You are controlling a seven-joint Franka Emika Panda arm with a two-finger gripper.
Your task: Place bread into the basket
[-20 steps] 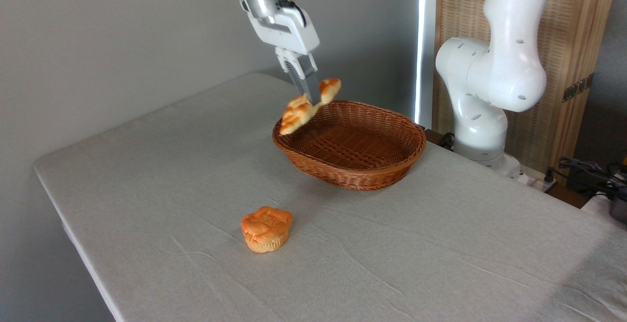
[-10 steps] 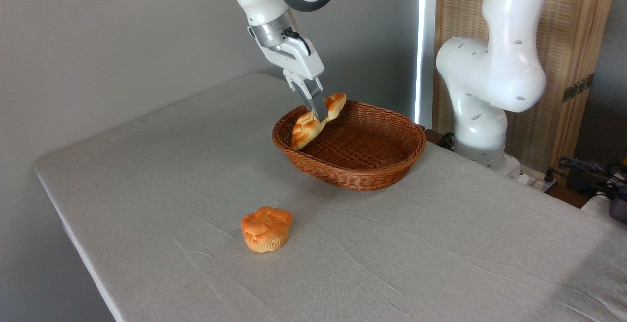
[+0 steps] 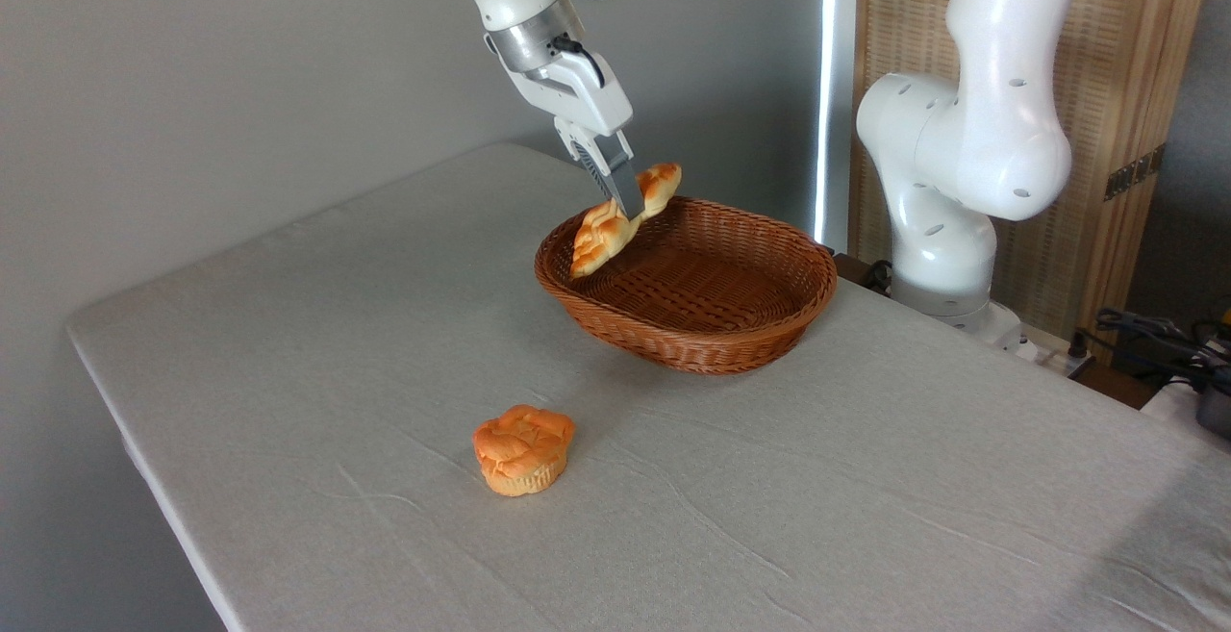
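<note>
The braided golden bread hangs tilted, its lower end down-left and its upper end up-right, over the left inner side of the reddish-brown wicker basket. My gripper is shut on the loaf's middle, fingers pointing down and to the right from the arm above. Whether the lower tip of the loaf touches the basket's inner wall I cannot tell. The basket stands at the far side of the table with nothing else inside it.
A round orange muffin-shaped bun sits on the grey tablecloth in front of the basket, nearer the front left edge. The arm's white base stands behind the table at the right, with cables at the far right.
The gripper carried the bread right and down from above the basket's left rim into the basket, then rose slightly in the last half second. The bun and basket stayed put.
</note>
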